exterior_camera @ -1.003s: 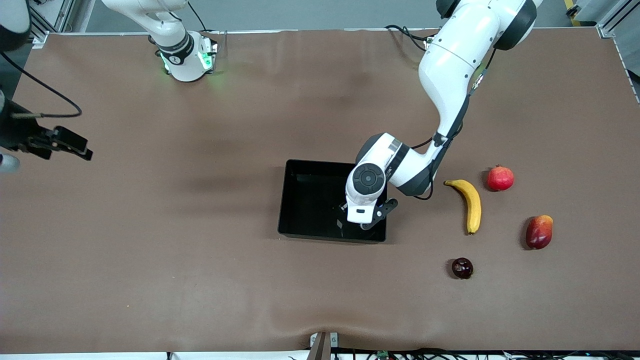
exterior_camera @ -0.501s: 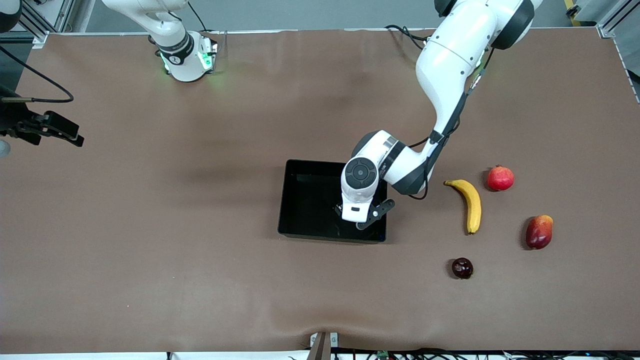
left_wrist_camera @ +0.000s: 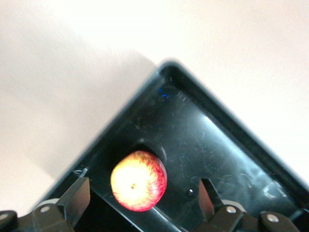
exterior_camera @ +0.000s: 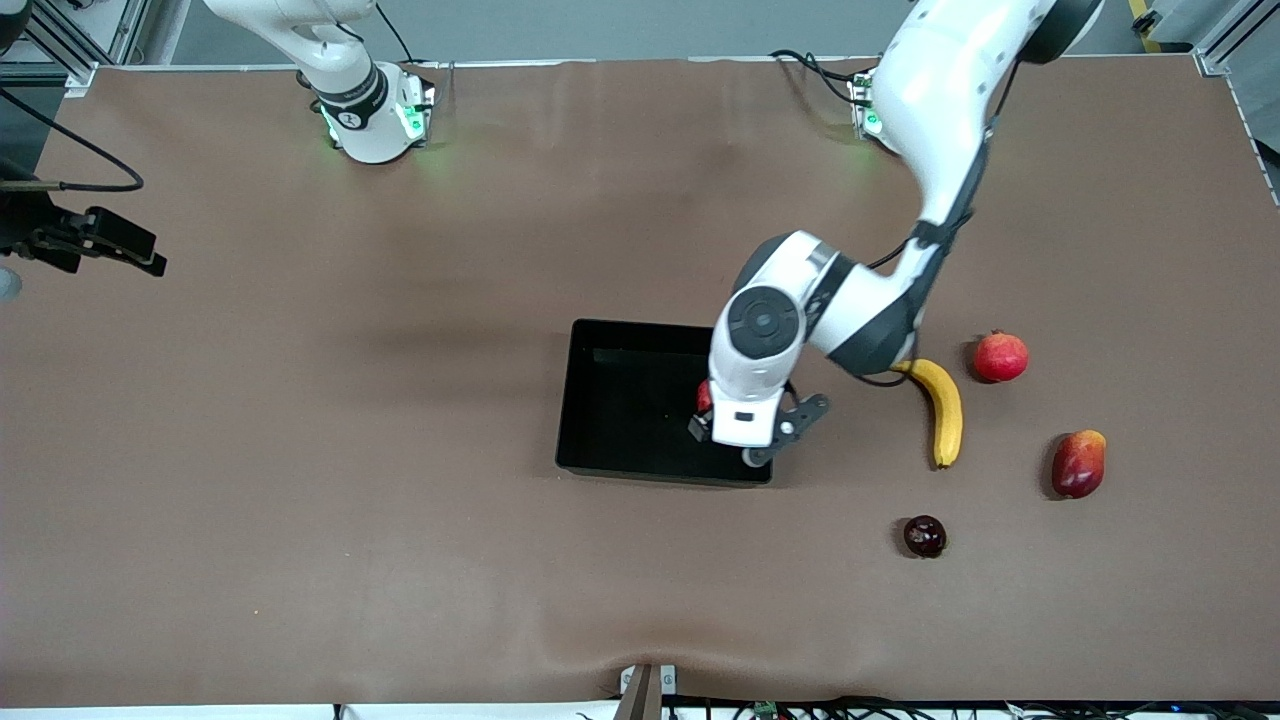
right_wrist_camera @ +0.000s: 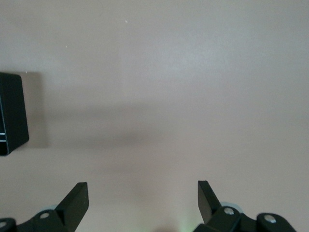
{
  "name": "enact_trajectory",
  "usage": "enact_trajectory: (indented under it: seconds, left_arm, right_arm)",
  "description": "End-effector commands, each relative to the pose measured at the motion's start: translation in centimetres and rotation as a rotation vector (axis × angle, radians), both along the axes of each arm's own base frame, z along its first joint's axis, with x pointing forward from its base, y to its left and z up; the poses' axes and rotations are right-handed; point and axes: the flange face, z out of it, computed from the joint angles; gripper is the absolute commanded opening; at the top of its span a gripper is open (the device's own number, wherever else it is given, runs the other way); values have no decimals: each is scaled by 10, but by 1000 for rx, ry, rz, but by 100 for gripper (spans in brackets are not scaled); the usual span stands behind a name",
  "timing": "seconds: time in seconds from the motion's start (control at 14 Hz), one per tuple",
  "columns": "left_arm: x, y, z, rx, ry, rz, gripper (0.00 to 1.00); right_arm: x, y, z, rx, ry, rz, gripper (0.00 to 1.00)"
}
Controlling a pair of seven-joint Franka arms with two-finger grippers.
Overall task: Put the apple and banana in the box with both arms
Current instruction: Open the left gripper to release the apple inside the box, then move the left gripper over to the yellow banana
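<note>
My left end effector [left_wrist_camera: 143,195] hangs over the box [exterior_camera: 600,400], above the corner toward my left arm's end of the table [exterior_camera: 400,560], with its fingers [left_wrist_camera: 77,198] spread wide and holding nothing. The apple [left_wrist_camera: 138,180] lies free on the black floor of the box right beneath it, between the two fingers but untouched by either, stem dimple up; from the front only a sliver of the apple [exterior_camera: 703,396] shows beside my wrist. The banana [exterior_camera: 941,410] lies on the table outside the box, toward my left arm's end from that end effector, with a pomegranate [exterior_camera: 1001,357], a red-yellow fruit [exterior_camera: 1079,463] and a small dark fruit [exterior_camera: 925,536] around it. My right end effector [right_wrist_camera: 143,195] waits over bare table near the right arm's end, well apart from the box, its fingers [right_wrist_camera: 75,200] also apart and empty.
</note>
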Motion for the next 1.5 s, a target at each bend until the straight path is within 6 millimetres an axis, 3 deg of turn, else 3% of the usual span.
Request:
enact_trajectory:
  seconds: [0.0, 0.21, 0.43, 0.64, 0.86, 1.43]
  left_arm:
    - [7, 32, 47, 15, -28, -50, 100]
    - [24, 75, 90, 0, -68, -107, 100]
    - [42, 140, 127, -1, -92, -184, 100]
    - [52, 203, 130, 25, -25, -261, 100]
    - [56, 252, 105, 40, 52, -287, 100]
    - [50, 345, 21, 36, 95, -285, 100]
  right_arm:
    - [-5, 3, 7, -3, 6, 14, 100]
    - [-4, 4, 8, -8, 0, 17, 100]
    - [-4, 1, 18, -8, -22, 11, 100]
    - [-3, 1, 19, -10, -25, 12, 100]
    - [-3, 1, 20, -12, -28, 12, 100]
    - [-3, 2, 21, -10, -31, 14, 100]
